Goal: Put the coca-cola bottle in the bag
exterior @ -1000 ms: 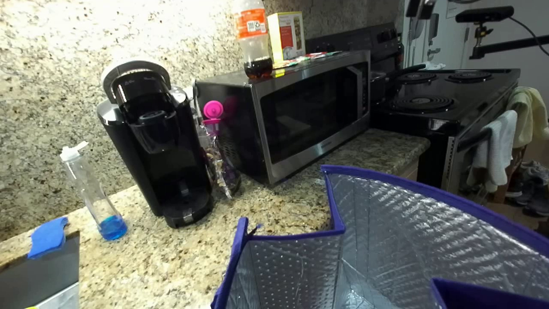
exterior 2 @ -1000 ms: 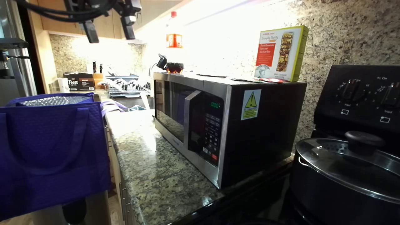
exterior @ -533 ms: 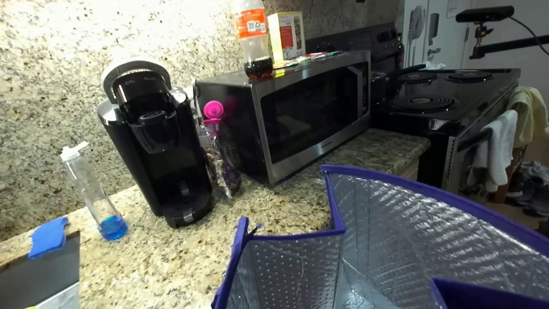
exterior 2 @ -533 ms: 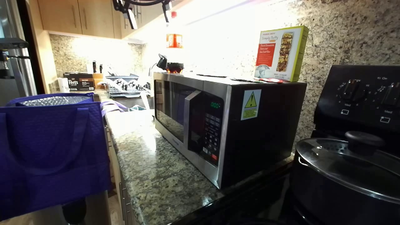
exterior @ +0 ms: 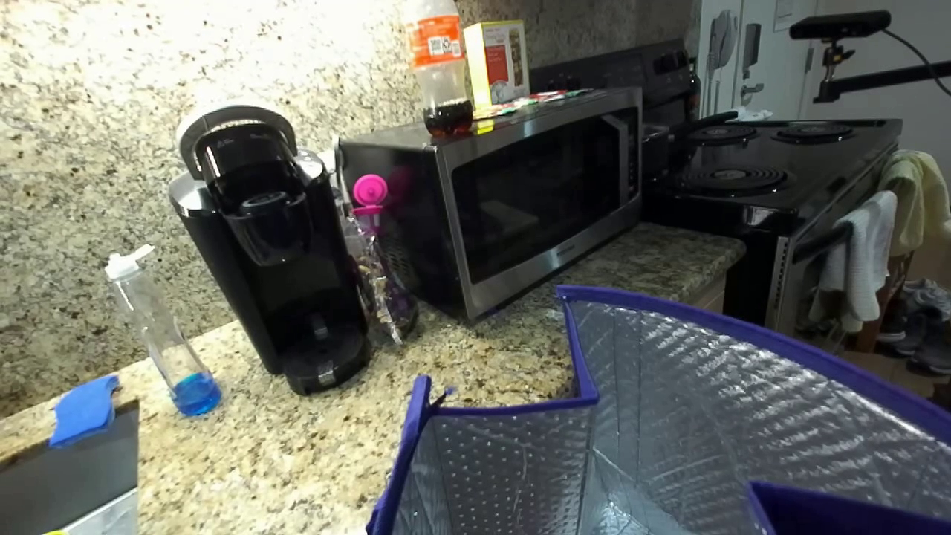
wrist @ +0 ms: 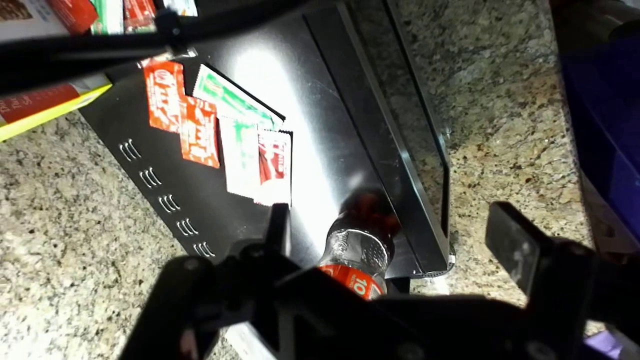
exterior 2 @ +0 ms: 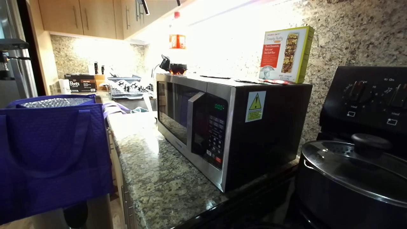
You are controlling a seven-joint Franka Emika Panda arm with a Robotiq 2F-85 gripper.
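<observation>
Since the earlier frame the gripper (exterior 2: 162,8) sits higher, nearly out of an exterior view. Bag (exterior 2: 47,133): apart from the microwave (exterior 2: 229,133). Coca-cola bottle (exterior 2: 177,41): upright on the microwave, judged below the gripper. Fingers (wrist: 512,245) point down, spread wide, clasping nothing; wrist view lines the bottle up with their gap, nearer the one away from the bag.
</observation>
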